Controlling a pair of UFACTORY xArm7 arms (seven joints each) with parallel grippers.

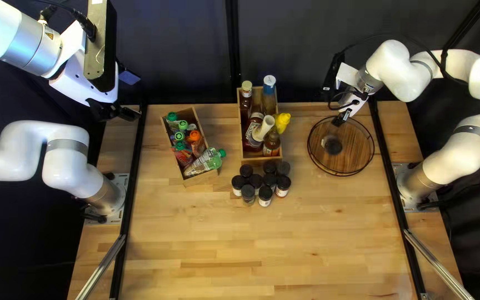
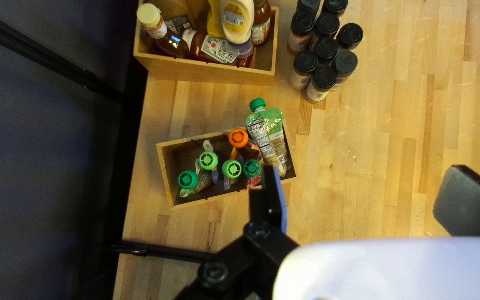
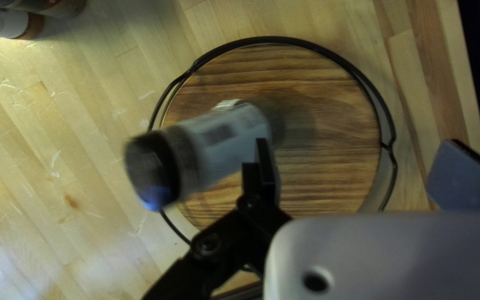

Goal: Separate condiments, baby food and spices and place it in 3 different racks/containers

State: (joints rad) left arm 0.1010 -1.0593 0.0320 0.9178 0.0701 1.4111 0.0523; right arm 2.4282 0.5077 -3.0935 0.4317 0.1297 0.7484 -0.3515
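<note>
My left gripper (image 1: 123, 113) hangs past the table's far left corner; in the left wrist view the gripper (image 2: 365, 194) is open and holds nothing. My right gripper (image 1: 341, 118) is over the round wooden rack (image 1: 356, 150); in the right wrist view the gripper (image 3: 356, 172) stands open, with a blurred black-lidded spice jar (image 3: 223, 136) outside one finger, on the rack. The jar leans. Baby food pouches (image 2: 268, 133) fill a wooden box (image 2: 226, 195). Condiment bottles (image 1: 271, 143) are in a second box (image 1: 259, 158). Several spice jars (image 1: 265, 194) stand near it.
Black rails (image 1: 133, 183) run along the table's left and right sides. The rack's black wire rim (image 3: 284, 40) surrounds its wooden base. A yellow bottle (image 1: 283, 120) juts over the condiment box's right wall. A dark curtain (image 1: 173, 50) hangs behind the table.
</note>
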